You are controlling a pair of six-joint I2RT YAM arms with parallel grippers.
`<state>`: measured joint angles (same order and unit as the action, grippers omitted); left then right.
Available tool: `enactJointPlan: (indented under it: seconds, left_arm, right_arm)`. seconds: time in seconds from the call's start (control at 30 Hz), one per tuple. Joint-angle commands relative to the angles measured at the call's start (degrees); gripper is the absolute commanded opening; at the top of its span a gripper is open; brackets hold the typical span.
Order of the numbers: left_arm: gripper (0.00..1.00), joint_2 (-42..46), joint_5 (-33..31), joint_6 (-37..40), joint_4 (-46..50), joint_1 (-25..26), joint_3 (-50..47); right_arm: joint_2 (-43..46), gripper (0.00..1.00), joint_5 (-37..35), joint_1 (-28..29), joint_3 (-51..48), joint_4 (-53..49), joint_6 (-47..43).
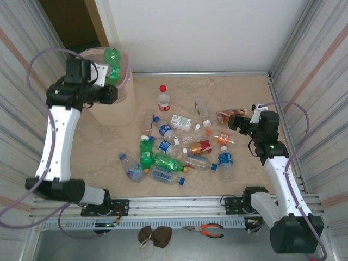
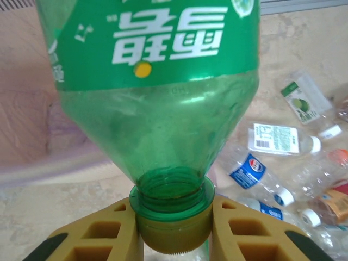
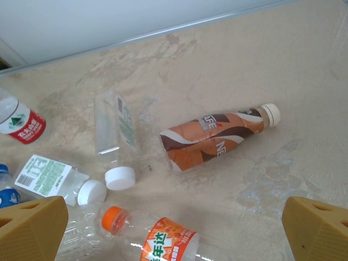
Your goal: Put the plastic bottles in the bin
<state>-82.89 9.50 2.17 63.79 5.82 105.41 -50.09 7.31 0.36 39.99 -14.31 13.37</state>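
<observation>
Over the bin (image 1: 117,109) rim, green bottle (image 1: 112,64) in left jaws

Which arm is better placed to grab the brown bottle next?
Right: the right jaws stand open close to the brown bottle, while the left jaws are shut on a green bottle at the bin.

left gripper (image 2: 173,231) clamped, arm raised, right gripper (image 3: 174,225) spread wide
</observation>
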Motion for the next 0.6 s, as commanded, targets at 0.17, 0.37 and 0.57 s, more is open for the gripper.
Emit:
enactJointPlan:
  seconds: [0.17,0.37,0.57]
  left_arm:
    - [0.16,-16.6,0.5,4.4,7.2,-5.0,18.0]
    - [0.15,-26.5,-0.1,5.5,12.4,-6.1,26.9]
    - [0.15,-31.3,0.2,6.3,13.6,-7.3,27.2]
  right_arm:
    - [1.0,1.0,-0.8,-0.6,1.5,-1.1,1.0]
    - [1.1,1.0,-1.1,-1.0,1.3,-1.1,1.0]
    - [0.7,1.0,-0.8,-1.5,1.0,-0.7,1.0]
